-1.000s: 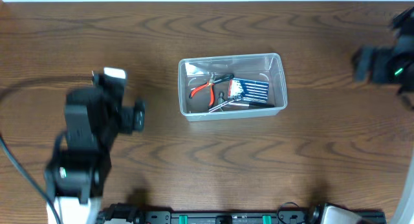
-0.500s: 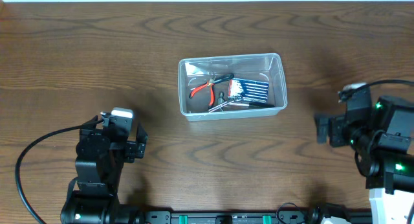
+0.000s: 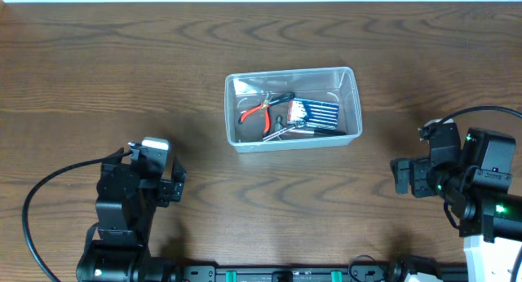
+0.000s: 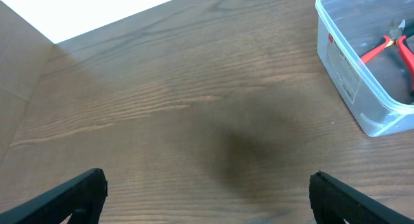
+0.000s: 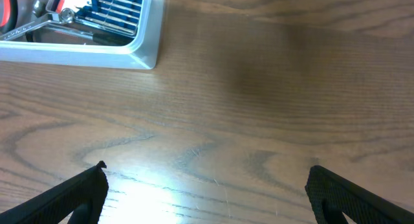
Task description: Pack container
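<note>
The clear plastic container (image 3: 352, 99) stands in the middle of the table, holding red-handled pliers (image 3: 255, 112), a blue-and-black tool set (image 3: 314, 113) and a metal wrench. Its corner shows in the left wrist view (image 4: 336, 52) and in the right wrist view (image 5: 145, 39). My left gripper (image 4: 207, 195) is open and empty over bare wood, front left of the container. My right gripper (image 5: 207, 191) is open and empty over bare wood, front right of the container.
The dark wooden table (image 3: 122, 54) reaches a white edge at the back. A black cable (image 3: 37, 200) loops beside the left arm. A rail with green clips (image 3: 277, 274) runs along the front edge.
Both arms have drawn back toward the front edge, the left from beside the container, the right from the far right side. Both now hang well above the table near their bases. The container has not moved.
</note>
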`<state>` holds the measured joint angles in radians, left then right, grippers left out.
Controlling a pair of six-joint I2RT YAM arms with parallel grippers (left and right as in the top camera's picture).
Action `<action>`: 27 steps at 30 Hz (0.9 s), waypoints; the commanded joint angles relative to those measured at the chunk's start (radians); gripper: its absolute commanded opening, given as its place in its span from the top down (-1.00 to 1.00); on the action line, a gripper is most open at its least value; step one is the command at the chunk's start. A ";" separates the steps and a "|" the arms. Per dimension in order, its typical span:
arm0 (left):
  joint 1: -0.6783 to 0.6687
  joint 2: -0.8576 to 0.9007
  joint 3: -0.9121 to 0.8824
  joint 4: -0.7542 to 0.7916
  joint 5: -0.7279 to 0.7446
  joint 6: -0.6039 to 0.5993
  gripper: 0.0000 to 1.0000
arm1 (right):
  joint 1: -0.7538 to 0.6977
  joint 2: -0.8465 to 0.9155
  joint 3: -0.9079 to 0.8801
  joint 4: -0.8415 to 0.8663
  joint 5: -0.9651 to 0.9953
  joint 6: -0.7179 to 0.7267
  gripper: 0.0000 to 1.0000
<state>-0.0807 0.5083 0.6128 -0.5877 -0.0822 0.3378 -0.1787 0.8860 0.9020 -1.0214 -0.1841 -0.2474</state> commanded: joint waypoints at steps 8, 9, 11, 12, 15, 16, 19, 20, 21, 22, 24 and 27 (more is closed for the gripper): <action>-0.004 -0.007 0.000 -0.002 -0.008 0.006 -0.96 | 0.037 -0.109 -0.008 0.005 0.049 -0.024 -0.99; -0.004 -0.007 0.000 -0.002 -0.009 0.006 -0.96 | 0.046 -0.136 -0.013 0.008 0.048 -0.023 -0.99; -0.004 -0.007 0.000 -0.002 -0.008 0.006 -0.96 | 0.083 -0.237 -0.039 0.028 0.042 -0.017 -0.98; -0.004 -0.007 0.000 -0.003 -0.009 0.006 -0.96 | 0.104 -0.299 -0.063 0.047 0.039 -0.015 -0.98; -0.004 -0.007 0.000 -0.002 -0.008 0.006 -0.96 | 0.154 -0.492 -0.183 0.137 0.038 -0.016 -0.98; -0.004 -0.007 0.000 -0.002 -0.009 0.006 -0.96 | 0.163 -0.544 -0.232 0.177 0.038 -0.016 -0.98; -0.004 -0.007 0.000 -0.002 -0.009 0.006 -0.96 | 0.177 -0.662 -0.417 0.361 0.017 -0.015 -0.98; -0.004 -0.007 0.000 -0.002 -0.008 0.006 -0.96 | 0.181 -0.682 -0.481 0.439 0.000 -0.015 -0.98; -0.004 -0.007 0.000 -0.002 -0.008 0.006 -0.96 | 0.184 -0.692 -0.533 0.506 -0.009 -0.015 -0.98; -0.004 -0.007 0.000 -0.003 -0.009 0.006 -0.96 | 0.190 -0.695 -0.588 0.585 -0.012 -0.014 -0.98; -0.004 -0.007 0.000 -0.003 -0.008 0.006 -0.96 | 0.202 -0.694 -0.676 0.732 -0.010 -0.016 -0.99; -0.004 -0.007 0.000 -0.003 -0.009 0.006 -0.96 | 0.211 -0.695 -0.769 0.885 0.027 -0.015 -0.99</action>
<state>-0.0807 0.5076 0.6128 -0.5938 -0.0830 0.3382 0.0143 0.2024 0.1829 -0.2008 -0.1753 -0.2588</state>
